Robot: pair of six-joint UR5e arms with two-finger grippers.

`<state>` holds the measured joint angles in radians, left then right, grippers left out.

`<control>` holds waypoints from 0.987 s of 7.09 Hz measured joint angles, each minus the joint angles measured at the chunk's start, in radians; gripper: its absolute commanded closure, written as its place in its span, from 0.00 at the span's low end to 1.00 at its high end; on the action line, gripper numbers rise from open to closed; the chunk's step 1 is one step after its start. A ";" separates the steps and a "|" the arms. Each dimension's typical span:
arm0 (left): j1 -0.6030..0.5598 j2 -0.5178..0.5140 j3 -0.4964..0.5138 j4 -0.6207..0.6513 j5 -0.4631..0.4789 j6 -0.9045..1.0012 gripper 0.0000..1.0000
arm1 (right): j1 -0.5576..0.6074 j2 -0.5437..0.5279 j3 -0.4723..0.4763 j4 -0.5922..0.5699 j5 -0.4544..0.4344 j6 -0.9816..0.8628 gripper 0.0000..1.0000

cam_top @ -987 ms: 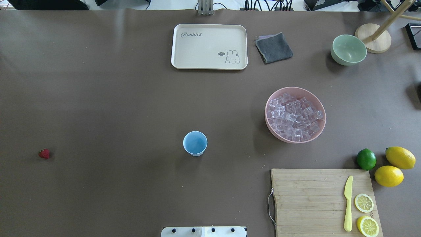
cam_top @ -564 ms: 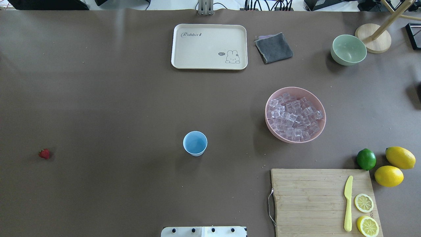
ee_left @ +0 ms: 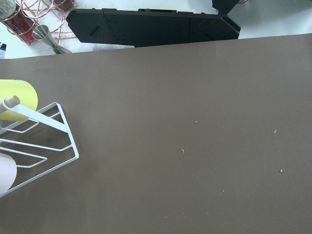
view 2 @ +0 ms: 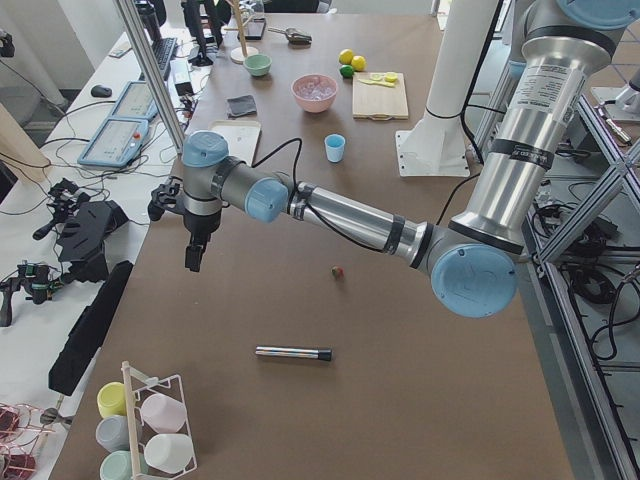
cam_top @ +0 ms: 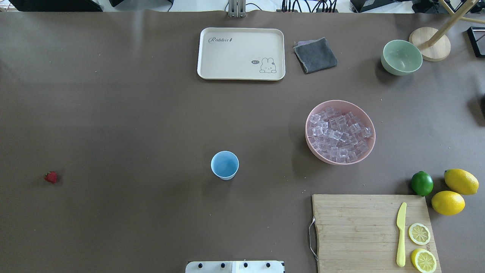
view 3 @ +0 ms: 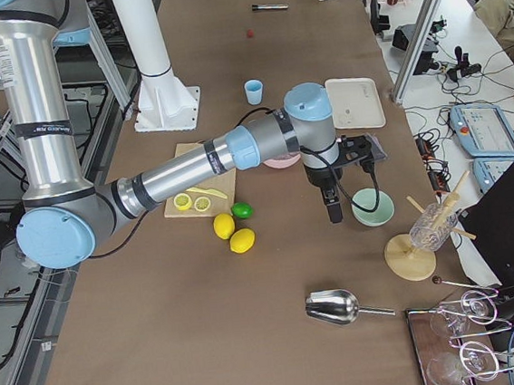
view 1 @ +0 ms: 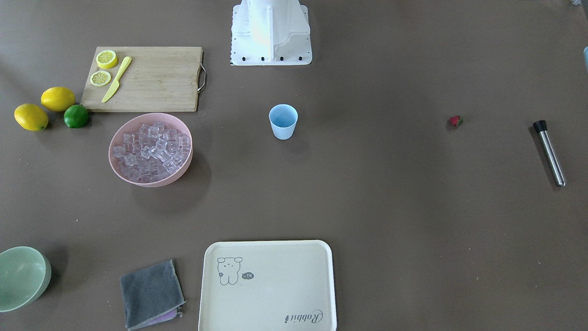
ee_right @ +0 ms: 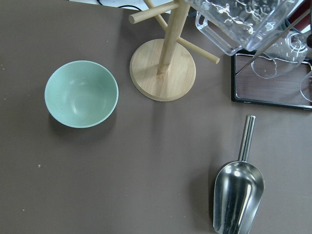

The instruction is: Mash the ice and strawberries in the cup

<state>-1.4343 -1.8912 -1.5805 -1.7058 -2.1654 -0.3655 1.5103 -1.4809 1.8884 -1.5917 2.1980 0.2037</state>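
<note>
The light blue cup (cam_top: 224, 165) stands upright mid-table, also in the front view (view 1: 283, 121). The strawberry (cam_top: 51, 177) lies alone far to the left; the front view shows it (view 1: 455, 121) too. The ice (cam_top: 339, 132) fills a pink bowl (cam_top: 341, 162) right of the cup. My left gripper (view 2: 192, 258) hangs over the table's far left end, well away from the strawberry (view 2: 338, 272). My right gripper (view 3: 334, 212) hangs beside the green bowl (view 3: 371, 208). I cannot tell whether either is open or shut.
A steel muddler (view 1: 549, 152) lies beyond the strawberry. A metal scoop (ee_right: 238, 192) and a wooden stand (ee_right: 163, 68) sit near the green bowl (ee_right: 81, 93). A tray (cam_top: 241, 53), cloth (cam_top: 315, 55) and cutting board (cam_top: 373, 231) with knife, lemons and lime are also there. A cup rack (ee_left: 29, 141) stands at the left end.
</note>
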 measured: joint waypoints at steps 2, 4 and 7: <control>0.001 -0.006 -0.006 0.000 -0.003 -0.001 0.02 | -0.072 0.031 0.044 0.001 0.008 0.078 0.00; 0.010 -0.012 -0.011 -0.002 -0.006 -0.001 0.02 | -0.159 0.086 0.087 0.000 0.027 0.180 0.00; 0.025 -0.015 -0.014 -0.011 -0.007 -0.004 0.02 | -0.314 0.194 0.104 0.001 0.022 0.387 0.00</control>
<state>-1.4094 -1.9059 -1.5945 -1.7164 -2.1721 -0.3691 1.1963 -1.2872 1.9929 -1.5909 2.2199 0.5903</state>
